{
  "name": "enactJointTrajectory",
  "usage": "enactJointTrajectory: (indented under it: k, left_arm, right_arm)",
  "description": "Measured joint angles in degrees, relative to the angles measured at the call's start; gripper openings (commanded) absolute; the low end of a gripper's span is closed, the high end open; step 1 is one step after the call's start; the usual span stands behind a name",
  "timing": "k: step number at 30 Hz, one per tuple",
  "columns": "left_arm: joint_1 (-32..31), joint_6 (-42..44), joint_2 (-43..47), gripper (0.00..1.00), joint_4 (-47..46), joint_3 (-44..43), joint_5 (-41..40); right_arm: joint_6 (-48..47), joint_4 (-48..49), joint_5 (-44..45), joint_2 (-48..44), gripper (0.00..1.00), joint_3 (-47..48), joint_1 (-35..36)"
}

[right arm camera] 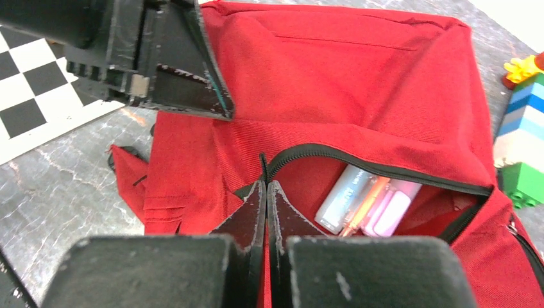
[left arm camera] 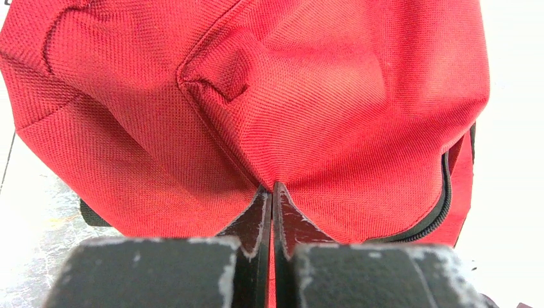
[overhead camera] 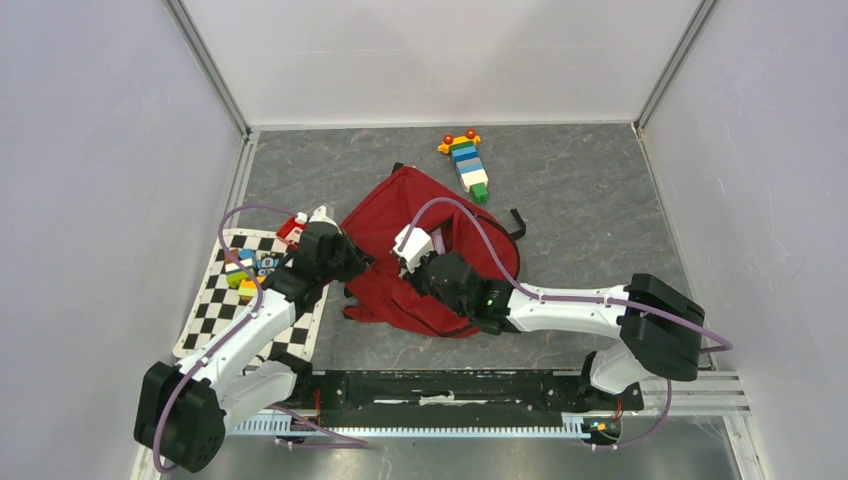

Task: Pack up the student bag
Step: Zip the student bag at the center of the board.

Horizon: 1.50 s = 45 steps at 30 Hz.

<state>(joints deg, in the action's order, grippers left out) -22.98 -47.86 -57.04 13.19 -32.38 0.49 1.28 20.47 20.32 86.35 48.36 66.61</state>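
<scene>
Slumped mid-table between the 2 arms: bag, coarse red weave, black zip. Pinched shut on a fabric fold with left gripper. Nipped tight on the zip edge with right gripper. From right wrist: pocket agape, smooth pastel tubes inside. From above: checkered mat at left, blocky tower beyond.

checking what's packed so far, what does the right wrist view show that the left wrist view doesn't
Only the right wrist view: the student bag with its pocket open and pens inside, the left gripper pinching the bag's edge, the checkered mat, a toy block stack, and the right gripper shut at the zip's end. Only the left wrist view: a puckered fold in the fabric above that gripper. Both: the bag's red fabric and some black zip.
</scene>
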Motion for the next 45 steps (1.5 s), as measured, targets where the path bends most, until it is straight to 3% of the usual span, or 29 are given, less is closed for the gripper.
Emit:
enactJointTrajectory:
  k: [9, 11, 12, 14, 17, 22, 27, 37, 45]
  left_arm:
    - [0.0, 3.5, 1.5, 0.05, 0.0, 0.4, -0.4]
    - [0.0, 5.2, 2.1, 0.3, -0.3, 0.6, -0.1]
    - [0.0, 6.3, 2.5, 0.49, -0.5, 0.6, 0.1]
    - [0.0, 9.3, 4.0, 0.72, -0.8, 0.9, 0.1]
    - [0.0, 12.6, 7.7, 0.82, -2.3, 2.1, 1.4]
    - [-1.0, 17.5, 17.8, 0.82, -8.9, 7.0, 3.9]
    - [-5.1, 21.7, 22.5, 0.79, -15.8, 12.4, 4.6]
    - [-21.2, 33.1, 20.0, 0.8, -23.3, 15.7, -3.9]
    - [-24.4, 38.9, 11.8, 0.74, -29.2, 15.7, -10.4]
  right_arm:
    - [1.1, -1.0, 4.4, -1.2, 0.0, 0.3, -0.9]
    - [1.2, -1.2, 3.8, -1.7, 0.0, 0.3, -1.5]
    - [1.2, -1.4, 3.2, -1.8, 0.0, 0.5, -1.8]
    - [0.7, -2.3, 0.9, -1.8, 0.0, 1.4, -2.3]
    - [0.4, -3.6, -2.2, -1.8, 0.0, 3.4, -2.6]
    - [1.6, -5.4, -5.8, -1.8, 0.0, 4.7, -2.9]
    - [5.6, -6.0, -9.0, -1.8, 0.0, 4.7, -5.3]
    - [13.6, -6.4, -16.0, -1.3, 0.0, 4.0, -11.2]
    - [15.9, -6.1, -19.1, -1.3, 0.0, 3.4, -12.4]
